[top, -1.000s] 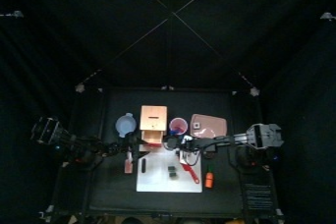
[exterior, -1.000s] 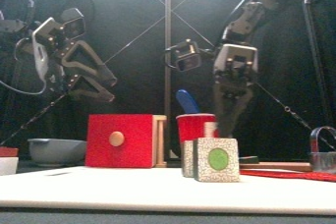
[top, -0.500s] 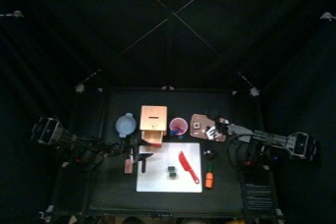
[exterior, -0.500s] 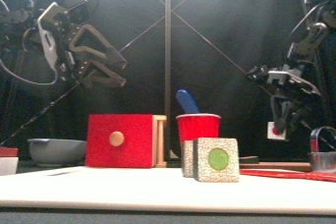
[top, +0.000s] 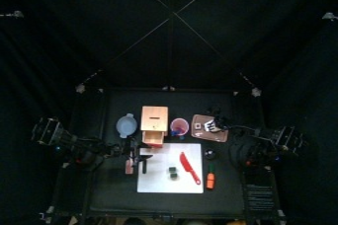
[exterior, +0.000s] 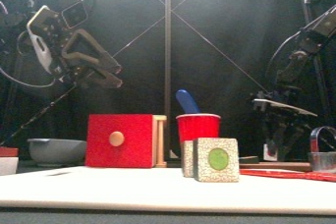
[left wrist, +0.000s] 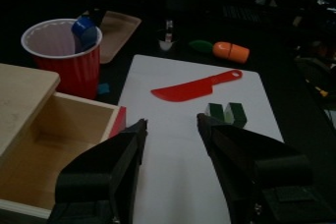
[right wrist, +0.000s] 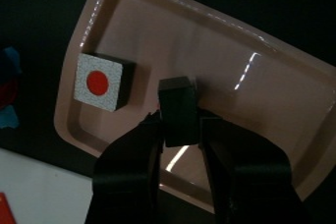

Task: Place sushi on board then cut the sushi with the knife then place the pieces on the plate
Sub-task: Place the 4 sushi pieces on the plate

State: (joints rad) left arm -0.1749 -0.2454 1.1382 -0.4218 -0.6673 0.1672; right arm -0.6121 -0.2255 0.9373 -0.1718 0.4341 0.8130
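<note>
Two dark green sushi pieces stand on the white board, with the red knife lying flat beside them. A piece showing a white face with a red centre lies on the pink tray. My right gripper hangs low over that tray, shut on a dark sushi block. At the board's left edge, beside the wooden box, my left gripper is open and holds nothing.
The red cup holding a blue knife stands between box and tray. A blue-grey bowl sits left of the box. An orange toy lies just off the board's right edge.
My right gripper has gone from above the board, rightward and back to the tray, and come down low over it. The left arm has barely shifted.
</note>
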